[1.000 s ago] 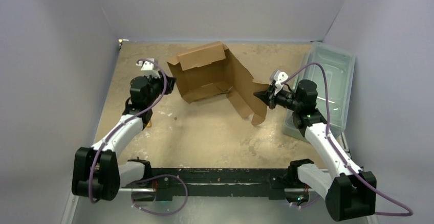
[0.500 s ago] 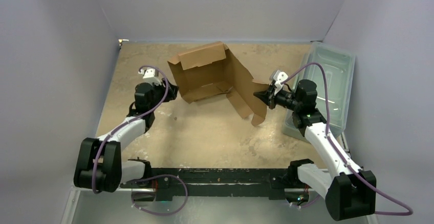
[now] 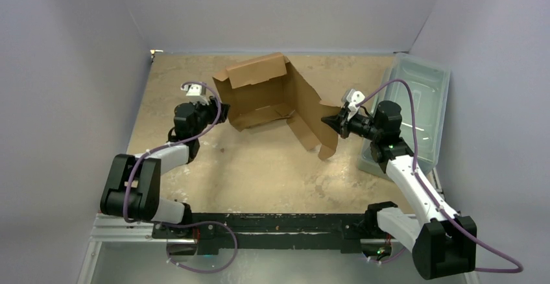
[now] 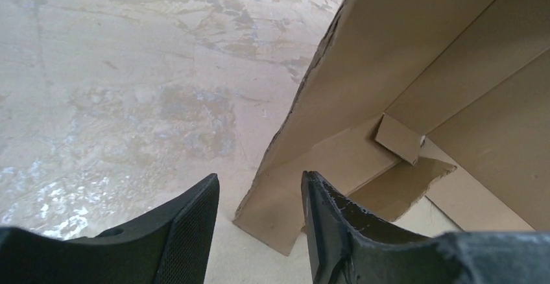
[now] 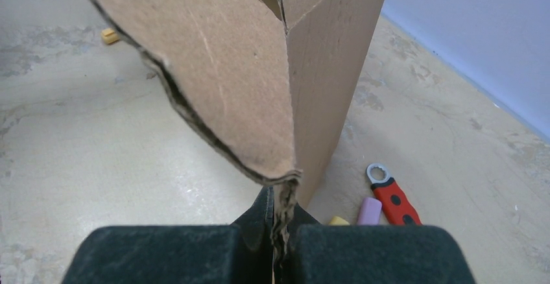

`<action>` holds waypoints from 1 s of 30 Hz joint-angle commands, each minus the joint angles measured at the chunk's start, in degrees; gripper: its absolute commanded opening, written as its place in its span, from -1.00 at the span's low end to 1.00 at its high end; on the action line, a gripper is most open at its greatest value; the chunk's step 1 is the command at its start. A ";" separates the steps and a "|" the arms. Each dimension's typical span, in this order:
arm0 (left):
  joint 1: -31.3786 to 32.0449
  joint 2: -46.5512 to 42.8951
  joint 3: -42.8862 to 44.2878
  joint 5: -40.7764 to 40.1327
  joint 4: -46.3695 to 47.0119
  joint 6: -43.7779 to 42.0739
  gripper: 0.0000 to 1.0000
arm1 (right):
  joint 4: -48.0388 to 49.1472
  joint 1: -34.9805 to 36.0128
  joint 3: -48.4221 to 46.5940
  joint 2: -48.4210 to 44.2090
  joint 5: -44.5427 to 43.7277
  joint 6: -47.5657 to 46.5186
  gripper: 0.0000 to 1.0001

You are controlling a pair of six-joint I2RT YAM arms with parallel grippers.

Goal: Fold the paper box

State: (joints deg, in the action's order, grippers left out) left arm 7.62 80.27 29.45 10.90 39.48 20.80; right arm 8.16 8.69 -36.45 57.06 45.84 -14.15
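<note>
Now left hand [image 4: 258,190] stands half-open, wider than second ago, seemingly clear of paper box [image 3: 266,96], upper centre of table [image 3: 259,167]; right hand [image 3: 332,121] unchanged, pinching right flap.

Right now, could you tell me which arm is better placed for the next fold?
Probably the left arm: its open, empty jaws sit by the left wall of the paper box. The right arm has jaws shut on the right flap, steadying it.
</note>
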 commanded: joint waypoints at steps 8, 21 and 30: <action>-0.15 0.44 3.85 3.07 6.33 7.50 -0.89 | 0.89 0.36 -2.58 0.04 4.51 -0.37 -1.00; 1.33 -5.59 4.54 0.35 -2.63 18.38 -1.00 | 1.61 1.19 -1.78 -1.05 12.07 -0.20 -1.00; 4.91 -9.51 0.09 -6.78 -2.88 26.05 -1.00 | 5.02 1.91 -1.42 -0.19 14.49 5.88 -1.00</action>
State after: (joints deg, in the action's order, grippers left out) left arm 12.25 73.97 31.40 8.54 35.00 40.34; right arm 9.72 10.24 -36.45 56.97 57.01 -11.11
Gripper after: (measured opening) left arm 0.006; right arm 0.008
